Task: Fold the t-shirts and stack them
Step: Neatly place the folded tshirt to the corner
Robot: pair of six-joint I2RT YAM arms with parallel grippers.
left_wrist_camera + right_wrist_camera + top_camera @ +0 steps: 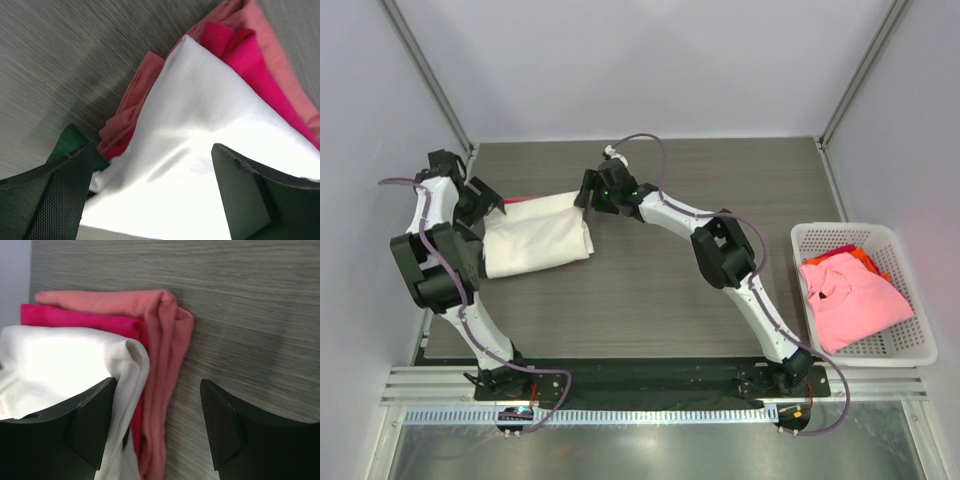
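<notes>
A folded cream-white t-shirt (535, 238) lies on top of a stack at the table's left. Under it the left wrist view shows a magenta-red shirt (250, 65) and a pink shirt (132, 95), with a bit of dark green sleeve (67, 142). In the right wrist view the white shirt (65, 360), the magenta one (75, 320) and the pink one (160, 340) lie layered. My left gripper (480, 205) is open over the stack's left edge, its jaws apart above the white cloth. My right gripper (588, 192) is open at the stack's right corner, holding nothing.
A white lattice basket (910, 300) stands at the right with a pink garment (850, 300) and something orange in it. Grey walls close in at the back and sides. The wood-grain table (660, 290) lies between the stack and the basket.
</notes>
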